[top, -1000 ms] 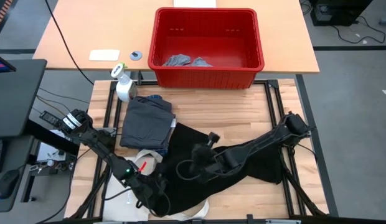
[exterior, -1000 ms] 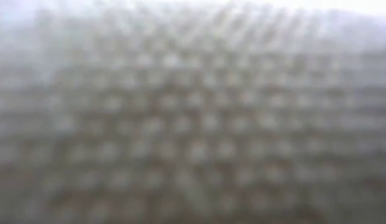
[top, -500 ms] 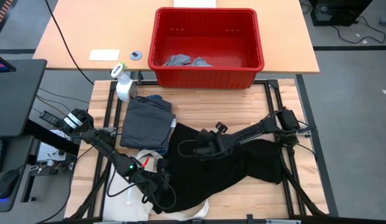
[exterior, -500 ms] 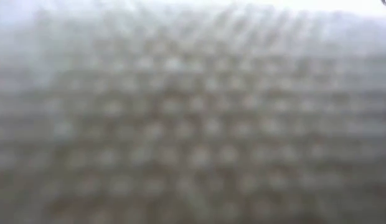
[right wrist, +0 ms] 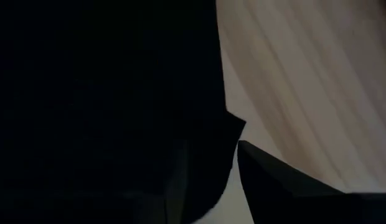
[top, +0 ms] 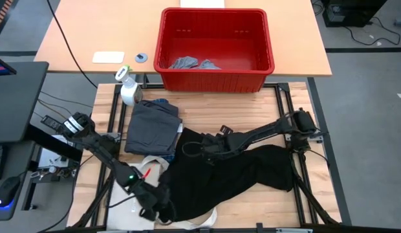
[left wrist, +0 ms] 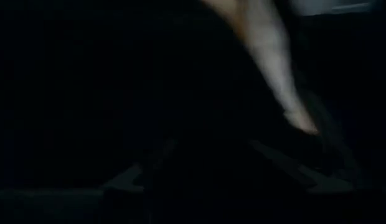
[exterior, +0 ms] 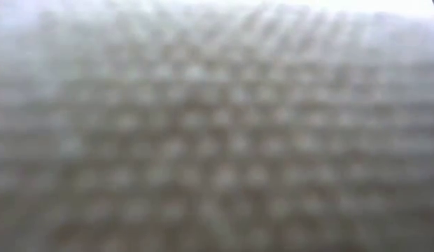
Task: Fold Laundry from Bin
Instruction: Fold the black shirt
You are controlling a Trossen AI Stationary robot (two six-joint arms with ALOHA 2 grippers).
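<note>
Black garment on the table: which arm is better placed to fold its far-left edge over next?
Probably the right: the right gripper sits at that edge of the black garment, while the left gripper is at its near-left corner.

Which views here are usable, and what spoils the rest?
High view: evenly lit, sharp; red bin and black garment read clearly. Low view: wholly out of focus, a grey dotted blur. Left wrist view: nearly black, only a pale streak showing. Right wrist view: about half black cloth, half pale wooden table top.

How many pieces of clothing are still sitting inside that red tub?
2, as far as shows: two small light grey pieces, one beside the other, lie on the floor of the red tub by its near wall. More may lie hidden beneath.
</note>
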